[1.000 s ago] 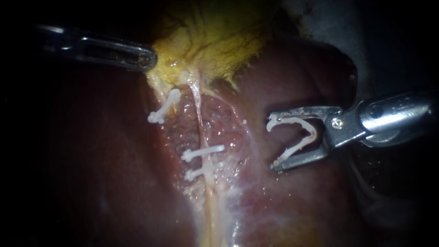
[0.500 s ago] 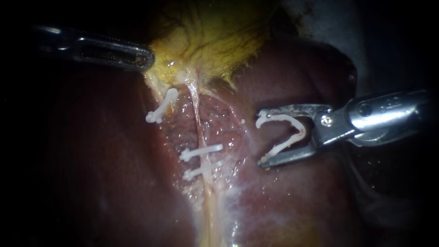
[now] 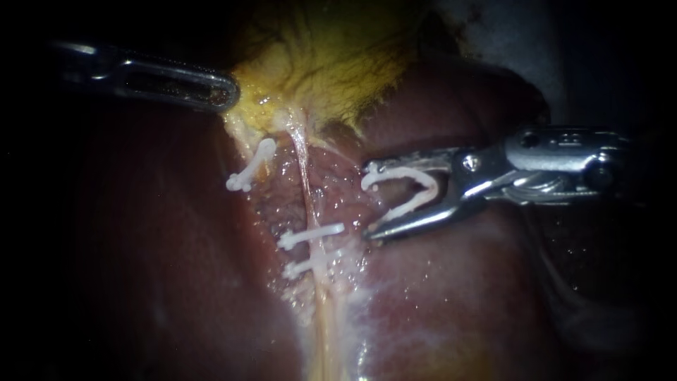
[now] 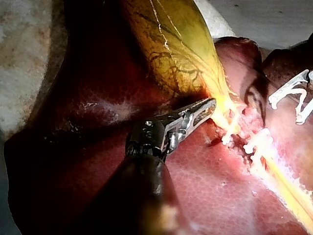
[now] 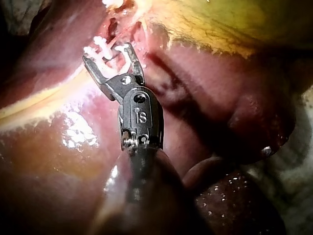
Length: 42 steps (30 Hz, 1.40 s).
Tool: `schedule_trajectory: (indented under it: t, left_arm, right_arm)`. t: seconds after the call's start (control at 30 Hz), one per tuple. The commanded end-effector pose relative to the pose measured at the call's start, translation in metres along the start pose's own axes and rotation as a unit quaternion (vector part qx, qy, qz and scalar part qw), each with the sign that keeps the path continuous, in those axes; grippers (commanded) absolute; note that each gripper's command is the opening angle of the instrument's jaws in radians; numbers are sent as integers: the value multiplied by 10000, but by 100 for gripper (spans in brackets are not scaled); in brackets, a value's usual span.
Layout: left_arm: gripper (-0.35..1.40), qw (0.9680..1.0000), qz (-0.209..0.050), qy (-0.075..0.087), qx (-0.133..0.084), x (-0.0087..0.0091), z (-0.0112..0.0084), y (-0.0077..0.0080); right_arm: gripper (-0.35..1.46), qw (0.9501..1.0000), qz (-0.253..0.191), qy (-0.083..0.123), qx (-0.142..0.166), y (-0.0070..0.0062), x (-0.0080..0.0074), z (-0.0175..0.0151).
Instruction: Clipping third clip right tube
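The right tube (image 3: 306, 180) runs down from the yellow gallbladder (image 3: 324, 63) and carries two white clips (image 3: 310, 235) lying close together. A further clip (image 3: 250, 169) sits on the tissue strand to its left. My right instrument (image 3: 368, 201) comes in from the right, its jaws spread wide around an open white clip (image 3: 417, 182) that both jaws hold. The tips stand just right of the tube, above the two clips. The right wrist view shows these jaws (image 5: 108, 53) close to the tube. My left instrument (image 3: 215, 88) is shut on the gallbladder's lower edge (image 4: 217, 110).
Dark red liver (image 3: 458, 303) surrounds the dissected patch, with a pale glistening band (image 3: 331, 331) running down below the clips. White cloth (image 4: 24, 58) lies beyond the liver's edge.
My right instrument has moved left with its open clip, from well clear of the tube to just beside it, and its shaft has levelled. The left instrument has held still.
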Motion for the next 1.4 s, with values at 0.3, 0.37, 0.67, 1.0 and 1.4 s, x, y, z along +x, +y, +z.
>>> schedule_trajectory:
  t: [0.3, 0.37, 0.67, 1.0, 1.4]
  left_arm:
    - [-35, 10000, 2, 0, -5, 1, 1, 0]
    - [-35, 10000, 3, -1, -7, 1, 1, -1]
    - [-35, 10000, 6, -7, -30, 2, 3, -1]
    - [-35, 10000, 6, -8, -35, 3, 3, -2]
    - [-35, 10000, 5, -9, -40, 3, 3, -1]
  right_arm:
    - [54, 9991, 397, 1, 166, 29, -20, 26]
    - [54, 9987, 482, -4, 185, 34, -27, 32]
    - [54, 9970, 744, -7, 192, 58, -56, 55]
    - [54, 9942, 974, 20, 461, 69, -58, 88]
    - [54, 9770, 1449, 661, 1416, 71, -48, 110]
